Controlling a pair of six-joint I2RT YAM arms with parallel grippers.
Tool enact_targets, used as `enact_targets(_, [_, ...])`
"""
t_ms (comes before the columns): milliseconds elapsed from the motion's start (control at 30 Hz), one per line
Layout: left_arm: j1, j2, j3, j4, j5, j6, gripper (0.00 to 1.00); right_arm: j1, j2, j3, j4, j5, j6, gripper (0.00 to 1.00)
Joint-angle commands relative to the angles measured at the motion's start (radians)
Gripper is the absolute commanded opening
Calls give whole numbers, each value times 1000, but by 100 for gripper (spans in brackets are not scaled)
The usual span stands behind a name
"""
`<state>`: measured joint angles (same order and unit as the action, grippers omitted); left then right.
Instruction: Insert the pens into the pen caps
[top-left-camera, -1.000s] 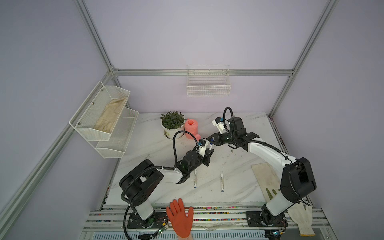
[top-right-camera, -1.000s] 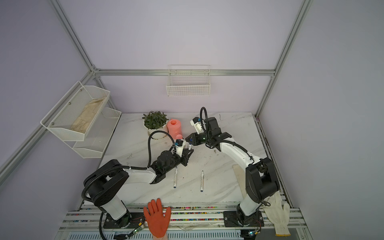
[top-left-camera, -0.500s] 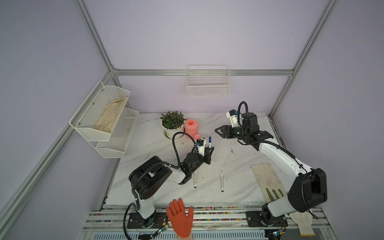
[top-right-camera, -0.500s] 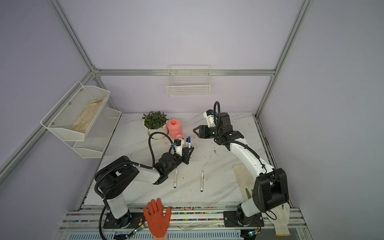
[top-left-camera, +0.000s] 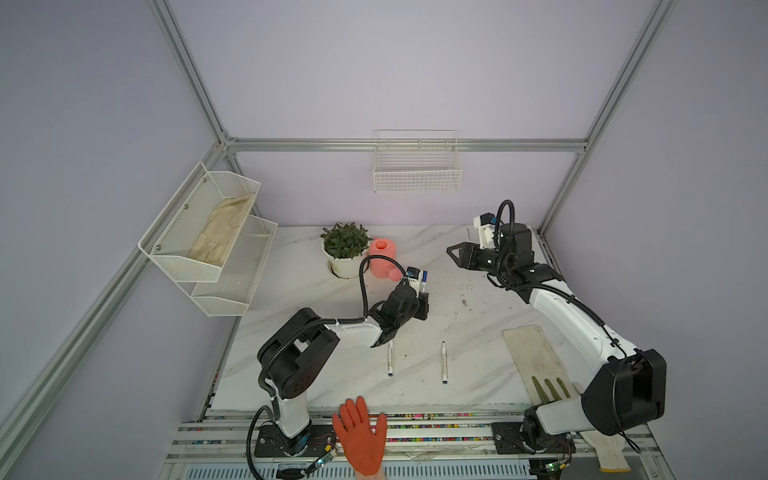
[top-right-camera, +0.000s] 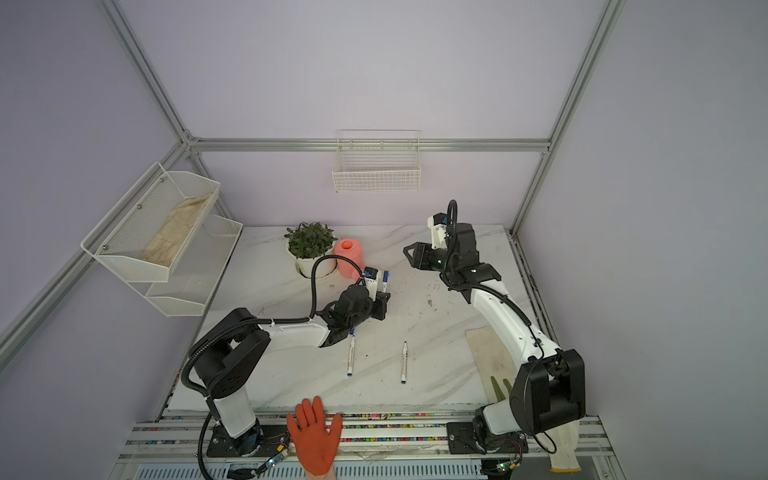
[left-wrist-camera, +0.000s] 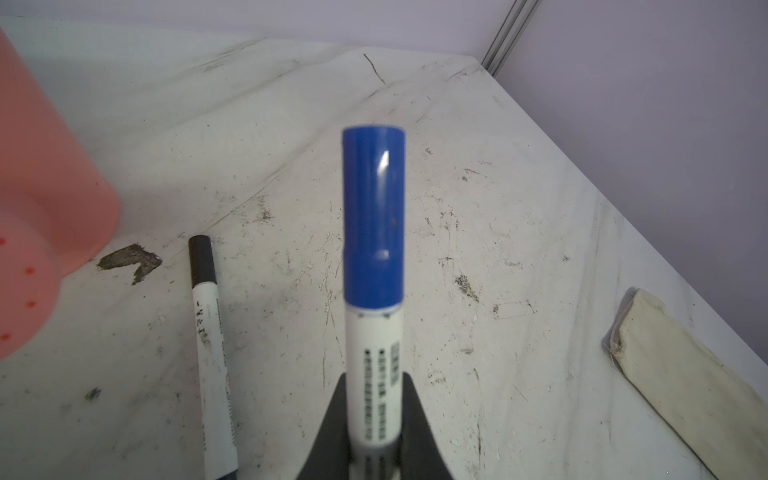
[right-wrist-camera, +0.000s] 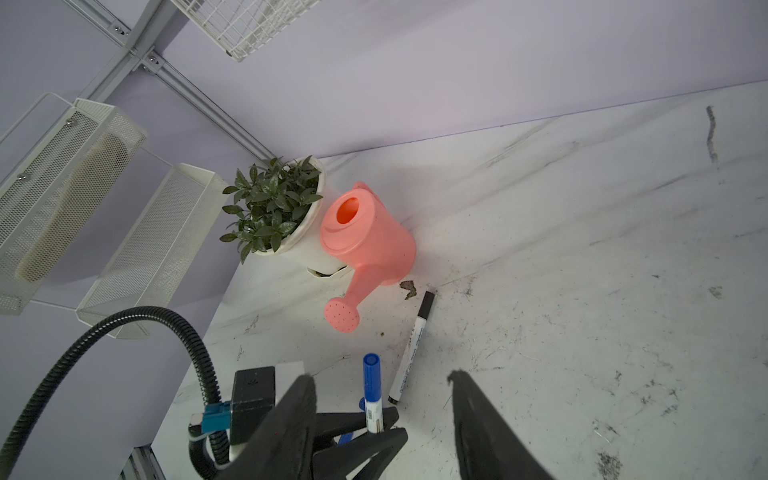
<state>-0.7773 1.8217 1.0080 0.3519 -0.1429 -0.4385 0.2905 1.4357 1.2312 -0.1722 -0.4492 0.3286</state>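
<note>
My left gripper (left-wrist-camera: 375, 380) holds blue-capped white pen (left-wrist-camera: 374, 332); right gripper (top-left-camera: 454, 256) wide, empty. Black-capped white pen (right-wrist-camera: 411, 349) done; two thin white pens (top-left-camera: 390, 360) (top-left-camera: 444, 362), lower centre, seemingly uncapped.

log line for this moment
left hand: shut on blue-capped pen | right hand: open, empty | black-capped pen: lying by watering can

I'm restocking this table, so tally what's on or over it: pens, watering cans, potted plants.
Pens: 4 (blue-capped pen, held; black-capped pen; front-left pen; front-right pen)
Watering can: 1
Potted plant: 1
Total: 6
</note>
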Motion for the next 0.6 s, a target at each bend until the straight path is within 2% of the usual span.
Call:
enact_targets(0, [5, 40, 154, -198, -20, -22, 0, -5, -2, -4, -7, 10, 10, 54])
enact_targets(300, [12, 162, 329, -417, -50, -44, 0, -5, 4, -4, -16, 7, 4, 51])
enact_targets(433, [14, 203, 377, -463, -73, -48, 12, -5, 2, -7, -18, 0, 1, 50])
enact_targets(567, [15, 248, 439, -523, -106, -46, 19, -5, 1, -10, -17, -2, 1, 49])
